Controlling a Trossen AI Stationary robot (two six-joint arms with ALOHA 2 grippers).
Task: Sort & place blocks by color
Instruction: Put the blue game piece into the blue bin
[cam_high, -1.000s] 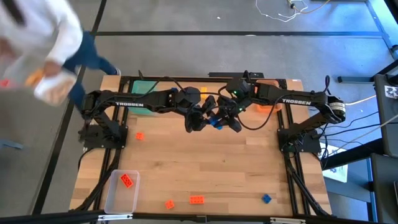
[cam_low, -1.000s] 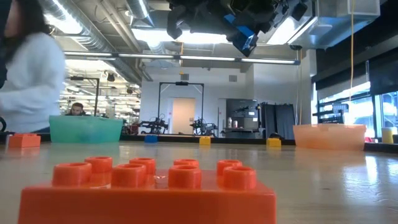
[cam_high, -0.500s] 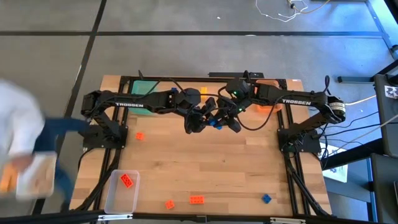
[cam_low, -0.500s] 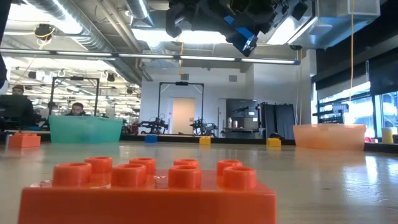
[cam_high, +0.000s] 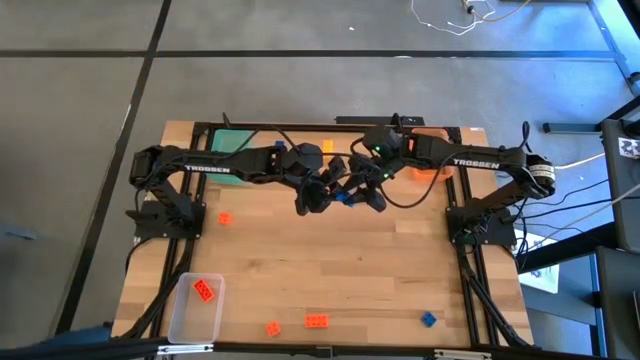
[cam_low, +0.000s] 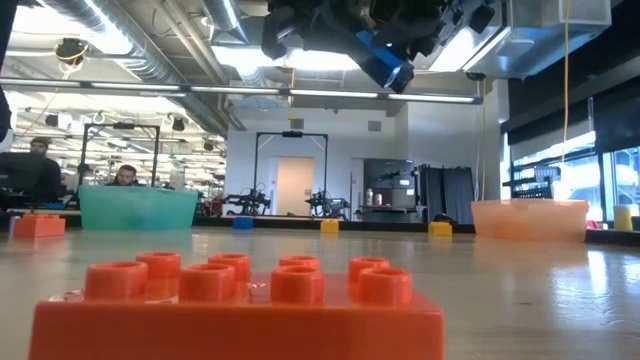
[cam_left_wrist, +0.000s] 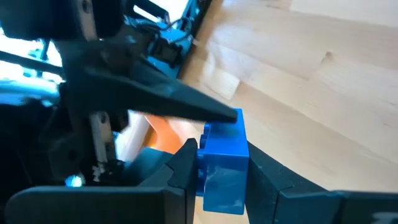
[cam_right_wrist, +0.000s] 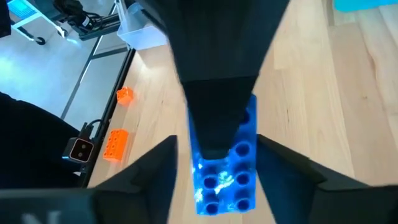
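Observation:
A blue studded block (cam_high: 343, 195) hangs high above the table's far middle, where both arms meet. My left gripper (cam_left_wrist: 221, 167) is shut on it. My right gripper (cam_right_wrist: 217, 177) is open, its fingers standing on either side of the same block (cam_right_wrist: 227, 177) from the opposite side. In the left wrist view one right finger (cam_left_wrist: 180, 102) reaches the block's upper corner; whether it touches I cannot tell. The low view shows the block (cam_low: 385, 60) tilted under the grippers. Other blocks lie on the table: red-orange ones (cam_high: 224, 218) (cam_high: 316, 321) (cam_high: 272, 328) and a blue one (cam_high: 428, 319). My left gripper pinches the blue block by two opposite side faces (cam_left_wrist: 202, 168), the block's far end sticking out beyond the fingertips. The fingers come slanting down from the table's left. The block is lifted clear of the table and tilted.
A clear tray (cam_high: 178, 322) at the near left corner holds a red-orange block (cam_high: 204, 290). A green tray (cam_high: 232, 142) and an orange tray (cam_high: 430, 168) stand at the far edge, with small blue and yellow blocks (cam_low: 329, 226) between them. A large red-orange block (cam_low: 240, 300) fills the low view's foreground.
A person in white at the table's far left has walked away out of the high view. Both grippers and the blue block between them have barely moved, staying at the same height.

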